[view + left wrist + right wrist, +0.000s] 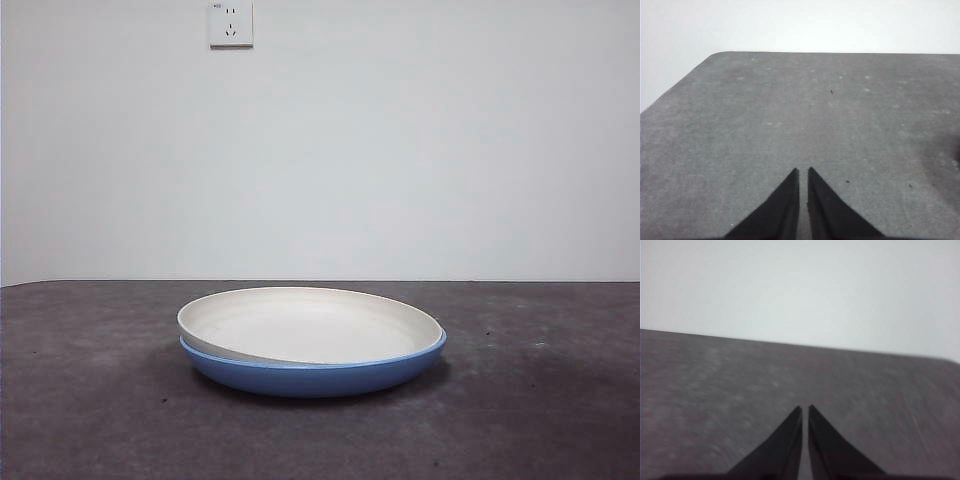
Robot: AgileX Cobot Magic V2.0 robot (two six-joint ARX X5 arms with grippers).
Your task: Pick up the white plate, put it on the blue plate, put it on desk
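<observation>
In the front view the white plate rests inside the blue plate, slightly tilted with its left rim raised above the blue rim. Both sit in the middle of the dark speckled desk. Neither arm shows in the front view. My left gripper hangs over bare desk, shut with nothing between its tips. Over another bare stretch of desk, my right gripper is likewise shut and holds nothing. Neither wrist view shows the plates.
A white wall stands behind the desk, with a power socket high on it. The left wrist view shows the desk's rounded far corner.
</observation>
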